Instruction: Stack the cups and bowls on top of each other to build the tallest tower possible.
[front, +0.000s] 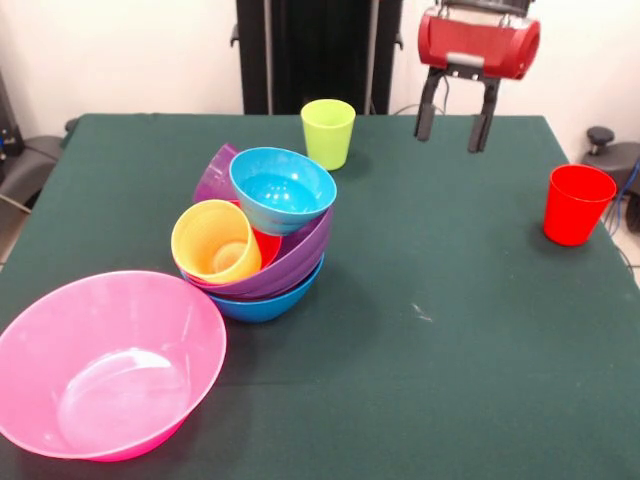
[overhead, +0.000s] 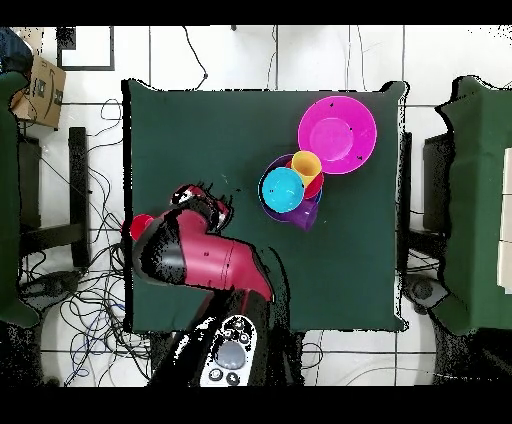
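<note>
The pincer (front: 455, 128) hung open and empty above the worktop (front: 440, 300), well apart from the tower (front: 262, 240); the red cup (front: 577, 204) stood alone, right of it.

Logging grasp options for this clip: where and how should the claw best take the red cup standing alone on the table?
The red cup stands upright, mouth up, with bare table all around. Probably best: bring the open claw straight down and pinch one side of the rim, one finger inside, one outside; the tapered wall makes a side grip likelier to slip.
</note>
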